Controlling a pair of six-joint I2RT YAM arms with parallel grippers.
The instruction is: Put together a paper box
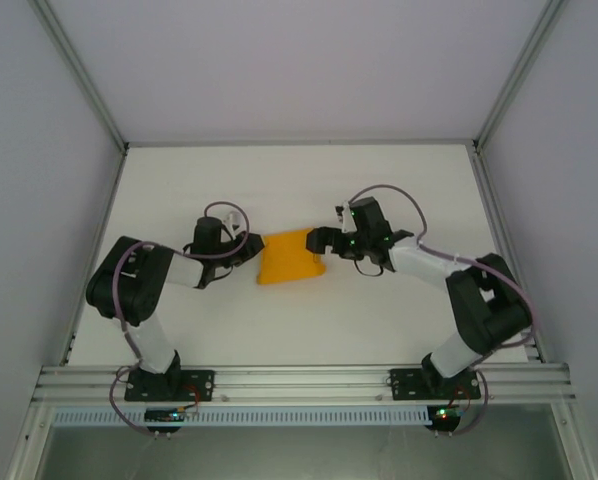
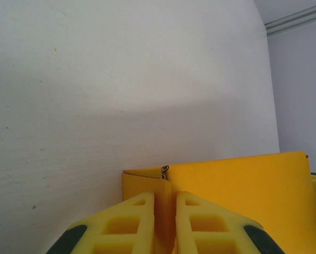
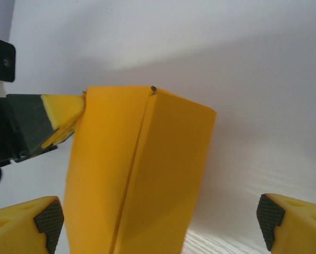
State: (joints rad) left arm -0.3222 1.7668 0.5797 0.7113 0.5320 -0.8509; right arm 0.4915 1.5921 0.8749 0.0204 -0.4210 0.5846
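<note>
At table centre, top view: the paper box (image 1: 289, 258) lies on the white table (image 1: 299, 185) between the two arms, well apart from every table edge. There is bare surface all round it, most toward the left and right and less toward the back and the near aluminium rail (image 1: 299, 381). The enclosure walls (image 1: 39, 200) stand close against the table's left, right and back edges.

Box: orange-yellow thin card, plain and unmarked, partly folded up. From above it is a rough rectangle, its lower-right corner slightly bulged. Right wrist view: two flat panels meet at a straight crease running up to a top corner.

Left gripper (image 2: 165, 197): fingers nearly together, a thin upright strip of card pinched between them at the box's left side, so it is holding the box. Right gripper (image 3: 158, 217): fingers wide, one on each side of the box. The finger at the right of that view stands clearly apart from the card; the other is just beside it, contact cannot be told.

View notes: the top view gives position on the table; the pinch itself reads from the left wrist view; the right wrist view shows the left gripper's yellow fingertip against the box's far edge
</note>
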